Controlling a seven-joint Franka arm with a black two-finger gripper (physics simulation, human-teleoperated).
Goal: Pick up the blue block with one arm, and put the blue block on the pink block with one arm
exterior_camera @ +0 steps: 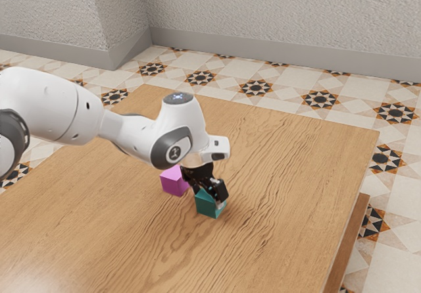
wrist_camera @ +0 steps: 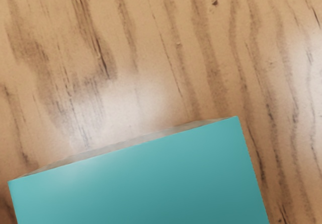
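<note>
In the exterior view the arm came in from the left of the frame. Its claw (exterior_camera: 212, 190) sat low over the blue block (exterior_camera: 210, 207), which stood on the desk (exterior_camera: 289, 174) just below the frame's centre. Whether the claw was clenched or released could not be told. The pink block (exterior_camera: 173, 182) stood just beside the blue block, to its upper left. In the wrist view the blue block lay close under the hand.

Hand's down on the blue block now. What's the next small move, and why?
Probably a short, straight lift, once you confirm the grasp. The gripper is down on the blue block, which sits on the table. The pink block stands close beside it, toward the exterior view's left, so a sideways move now would likely knock it.
</note>
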